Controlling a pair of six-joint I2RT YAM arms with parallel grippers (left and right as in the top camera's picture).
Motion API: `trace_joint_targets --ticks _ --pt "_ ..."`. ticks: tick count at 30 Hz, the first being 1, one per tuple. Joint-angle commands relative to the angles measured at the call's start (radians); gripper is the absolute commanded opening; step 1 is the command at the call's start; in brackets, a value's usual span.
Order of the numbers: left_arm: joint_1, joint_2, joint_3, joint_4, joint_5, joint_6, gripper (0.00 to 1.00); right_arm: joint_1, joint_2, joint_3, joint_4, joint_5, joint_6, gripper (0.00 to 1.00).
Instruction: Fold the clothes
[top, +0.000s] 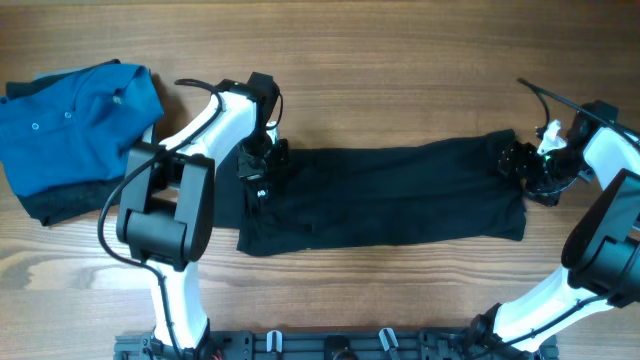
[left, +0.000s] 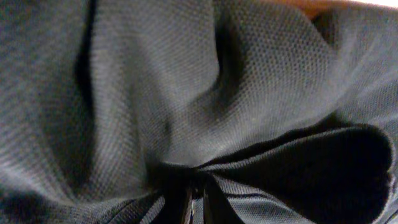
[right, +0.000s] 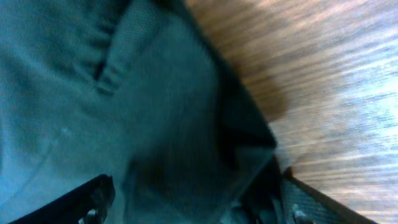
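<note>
The black shirt lies as a long folded band across the middle of the table. My left gripper is at its left end. In the left wrist view the cloth fills the frame and gathers into a pinch at the jaws, which are shut on it. My right gripper is at the shirt's right end. In the right wrist view its fingers stand wide apart with the shirt's edge bunched between them. The logo and buttons are hidden.
A blue button-up polo shirt lies at the far left on top of a dark grey folded garment. Bare wooden table shows beyond the shirt's right edge and along the front.
</note>
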Motion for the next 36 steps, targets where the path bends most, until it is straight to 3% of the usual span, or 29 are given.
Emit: trace_joint_targets --ticks 1,2,3,5,6,8,11,12,14,15,20,24,26,27,28,29,30,33,36 --pt "0.051 0.032 -0.07 0.109 -0.146 -0.08 0.12 0.011 0.07 -0.017 0.003 -0.172 -0.115 0.9" --pt "0.077 0.032 -0.07 0.15 -0.148 -0.08 0.14 0.031 0.09 -0.018 0.002 -0.176 -0.114 0.82" --pt "0.097 0.032 -0.07 0.185 -0.148 -0.08 0.17 0.048 0.092 -0.019 0.001 -0.179 -0.114 0.64" --pt "0.118 0.032 -0.07 0.215 -0.147 -0.08 0.19 0.058 0.091 -0.018 -0.002 -0.178 -0.111 0.11" --pt "0.128 0.032 -0.068 0.221 -0.147 -0.08 0.19 0.045 0.091 -0.005 -0.019 -0.17 -0.112 0.04" --pt "0.142 0.027 -0.038 0.214 -0.086 -0.042 0.22 0.006 0.078 0.042 -0.062 -0.17 -0.112 0.04" --pt "0.152 -0.021 0.102 0.154 0.073 0.029 0.41 -0.067 -0.004 0.156 -0.133 -0.17 -0.091 0.04" --pt "0.151 -0.064 0.179 0.13 0.114 0.073 0.5 -0.082 -0.056 0.184 -0.135 -0.171 -0.084 0.04" --pt "0.15 -0.137 0.237 0.145 0.123 0.082 0.79 -0.079 -0.139 0.196 -0.131 -0.171 -0.079 0.04" --pt "0.15 -0.163 0.237 0.163 0.123 0.082 0.82 -0.071 -0.162 0.196 -0.135 -0.171 -0.077 0.04" --pt "0.151 -0.182 0.237 0.165 0.123 0.082 0.8 0.141 -0.203 0.195 -0.264 -0.166 -0.089 0.04" --pt "0.151 -0.182 0.237 0.122 0.119 0.082 0.9 0.463 -0.19 0.191 -0.284 -0.076 -0.077 0.05" --pt "0.151 -0.182 0.235 0.093 0.103 0.082 0.93 0.576 -0.174 0.191 -0.267 -0.019 0.0 0.29" --pt "0.151 -0.182 0.235 0.076 0.087 0.082 0.93 0.62 -0.168 0.191 -0.261 -0.019 -0.003 0.29" --pt "0.151 -0.182 0.235 0.06 0.069 0.082 0.93 0.653 -0.166 0.191 -0.261 -0.016 -0.011 0.38" --pt "0.151 -0.182 0.235 0.045 0.059 0.082 0.94 0.672 -0.167 0.191 -0.258 0.005 -0.008 0.43" --pt "0.151 -0.181 0.235 0.029 0.045 0.082 0.95 0.672 -0.167 0.191 -0.256 0.011 -0.006 0.55" --pt "0.151 -0.18 0.202 -0.03 -0.013 0.082 0.96 0.622 -0.167 0.191 -0.237 0.011 0.029 0.55" --pt "0.151 -0.179 0.043 0.035 -0.008 0.082 1.0 0.549 -0.167 0.191 -0.239 0.04 0.073 0.54"
